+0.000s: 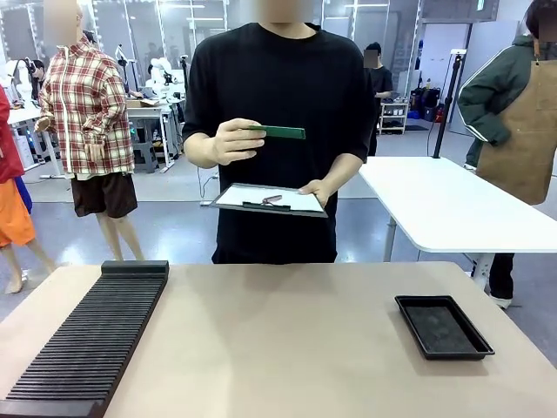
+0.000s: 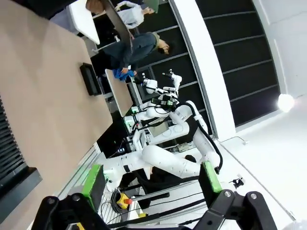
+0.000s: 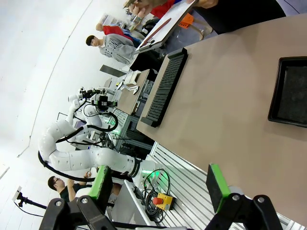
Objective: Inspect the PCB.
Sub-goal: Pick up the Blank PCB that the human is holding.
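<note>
A person's hand [image 1: 228, 141] holds the thin green rectangular PCB [image 1: 283, 132] level above a dark clipboard [image 1: 270, 200], likely for inspection, while the left gripper [image 2: 152, 182] and right gripper [image 3: 159, 184] stand wide, empty.

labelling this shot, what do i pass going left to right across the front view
black slotted rack → PCB → black tray

Table [image 1: 278, 340] — slotted rack [image 1: 91, 340], tray [image 1: 444, 326]
</note>
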